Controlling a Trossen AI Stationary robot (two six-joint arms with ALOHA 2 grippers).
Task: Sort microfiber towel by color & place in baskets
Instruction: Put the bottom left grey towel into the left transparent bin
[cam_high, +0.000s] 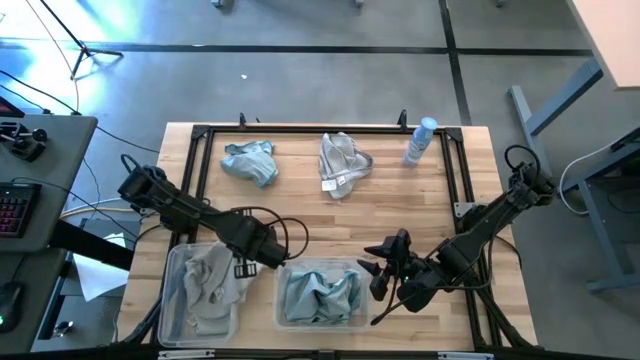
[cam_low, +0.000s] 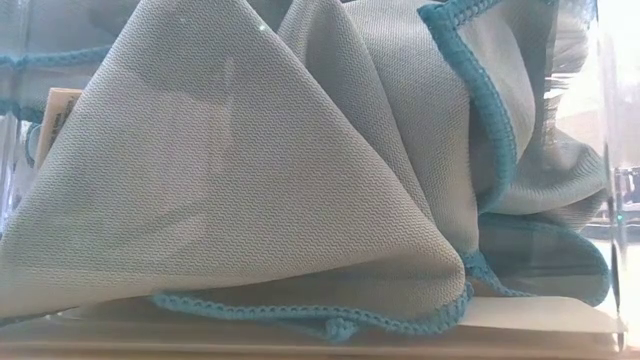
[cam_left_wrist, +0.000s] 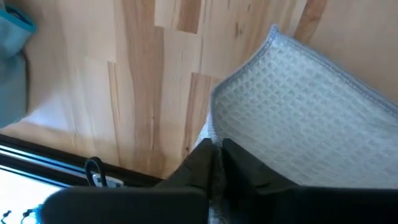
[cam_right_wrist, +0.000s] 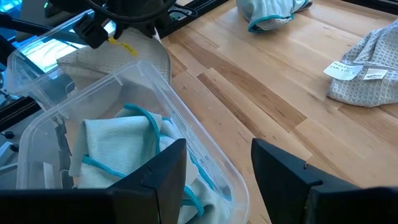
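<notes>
My left gripper (cam_high: 252, 250) hovers over the right rim of the left basket (cam_high: 172, 262) and is shut on a grey-beige towel (cam_high: 208, 285) that fills that basket. The right basket (cam_high: 352, 268) holds pale teal-blue towels (cam_high: 320, 295), which fill the low view (cam_low: 300, 170). My right gripper (cam_high: 385, 268) is open just right of that basket, above the table, touching nothing; its fingers frame the basket's rim in its wrist view (cam_right_wrist: 217, 180). A teal towel (cam_high: 250, 160) and a grey towel with white tags (cam_high: 343, 165) lie crumpled on the far half of the table. My left gripper pinches the grey-beige towel between its two fingers at an edge part (cam_left_wrist: 214, 140) of the waffle cloth. The rest spreads away from the fingers (cam_left_wrist: 242, 171) and sinks into the left basket (cam_right_wrist: 134, 65). One layer or several, I cannot tell.
A pale blue spray bottle (cam_high: 420, 142) lies near the far right corner. A black frame (cam_high: 330, 130) runs along the table's far edge and sides. Bare wood (cam_high: 330, 220) lies between the baskets and the two loose towels.
</notes>
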